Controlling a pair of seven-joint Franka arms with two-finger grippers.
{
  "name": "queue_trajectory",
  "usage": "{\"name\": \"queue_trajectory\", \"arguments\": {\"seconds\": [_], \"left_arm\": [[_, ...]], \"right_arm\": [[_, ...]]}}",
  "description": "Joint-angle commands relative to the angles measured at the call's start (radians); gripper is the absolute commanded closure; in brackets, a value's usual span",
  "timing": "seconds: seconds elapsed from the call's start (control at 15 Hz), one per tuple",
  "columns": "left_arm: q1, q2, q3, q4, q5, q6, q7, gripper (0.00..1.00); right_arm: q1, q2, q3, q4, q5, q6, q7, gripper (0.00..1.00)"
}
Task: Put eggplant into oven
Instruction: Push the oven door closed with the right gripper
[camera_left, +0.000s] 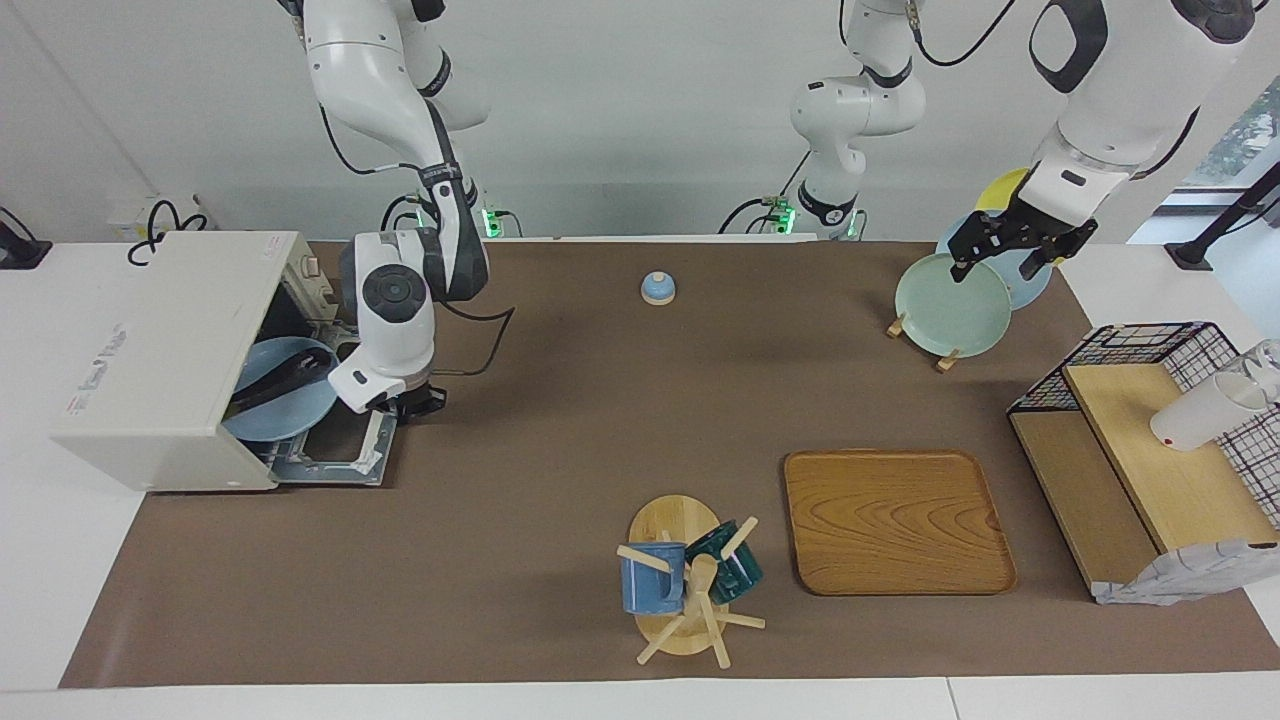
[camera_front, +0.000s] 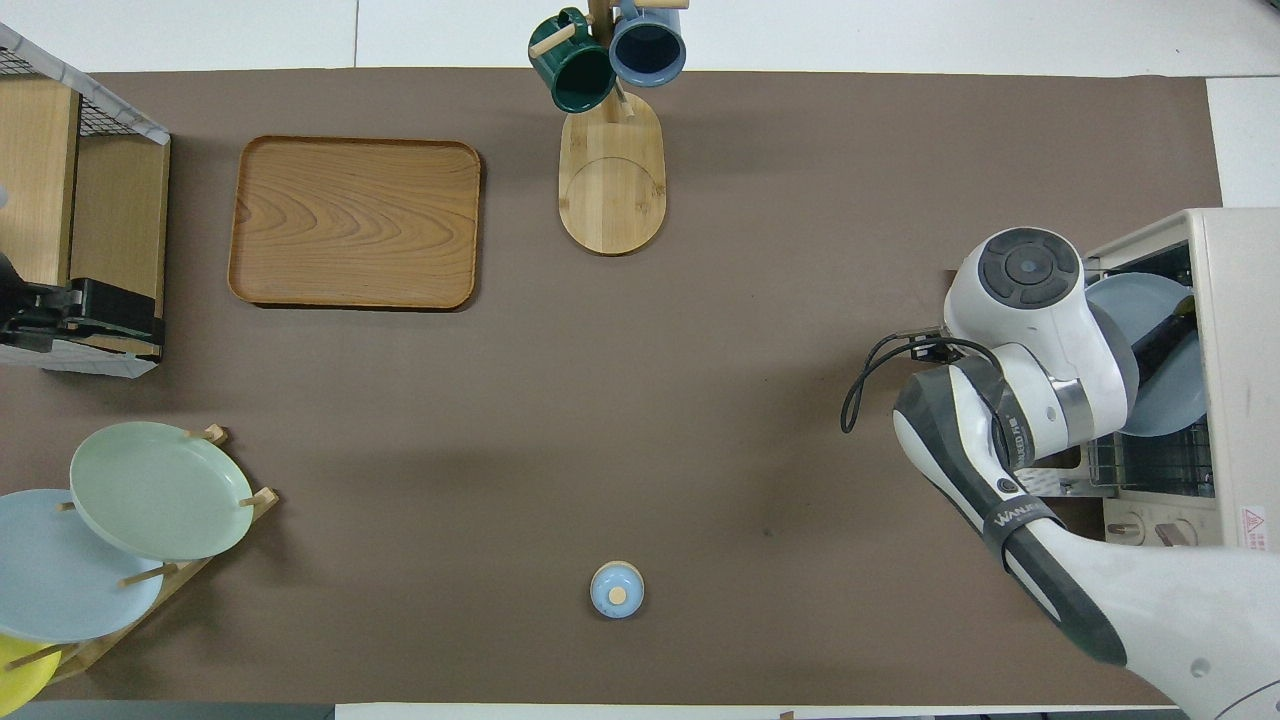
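- A brown matte mat (camera_left: 560, 420) covers a white table, with a pale wall at the robots' end.
- The oven (camera_left: 160, 370), a boxy off-white shell, sits at the right arm's end of the table with its door (camera_left: 335, 455) dropped flat onto the mat.
- Inside the oven, a round blue plate (camera_left: 275, 395) rests partly out of the opening, and the eggplant (camera_left: 278, 383), long, dark and glossy, lies across it.
- The right gripper (camera_left: 408, 405) hangs low over the open door, just beside the plate's edge; whether its fingers are apart or together cannot be told.
- The left gripper (camera_left: 1010, 250) waits by the wire-and-wood shelf; its dark fingers look spread and hold nothing.
- In the wooden rack stand a pale green plate (camera_left: 952, 305), a light blue one and a yellow one.
- A rounded-corner wooden tray (camera_left: 895, 520) with visible grain lies near a mug tree (camera_left: 680, 590) carrying a blue mug (camera_left: 650, 580) and a dark green mug (camera_left: 728, 565).
- A small blue domed object (camera_left: 657, 288) sits near the robots' side.
- A wire-and-wood shelf (camera_left: 1150, 450) stands at the left arm's end.
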Motion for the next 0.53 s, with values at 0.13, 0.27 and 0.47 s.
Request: {"name": "queue_trajectory", "arguments": {"seconds": [0.13,0.27,0.47], "left_arm": [[0.016,-0.005,-0.013,0.008,0.017,-0.012,0.008,0.00],[0.016,-0.005,-0.013,0.008,0.017,-0.012,0.008,0.00],[0.016,-0.005,-0.013,0.008,0.017,-0.012,0.008,0.00]], "right_arm": [[-0.020,-0.016,0.000,0.121,-0.044,-0.166,-0.146,1.00],[-0.040,-0.042,-0.006,0.167,-0.038,-0.232,-0.238,1.00],[-0.077,-0.085,-0.006,0.170,-0.030,-0.260,-0.304,1.00]]}}
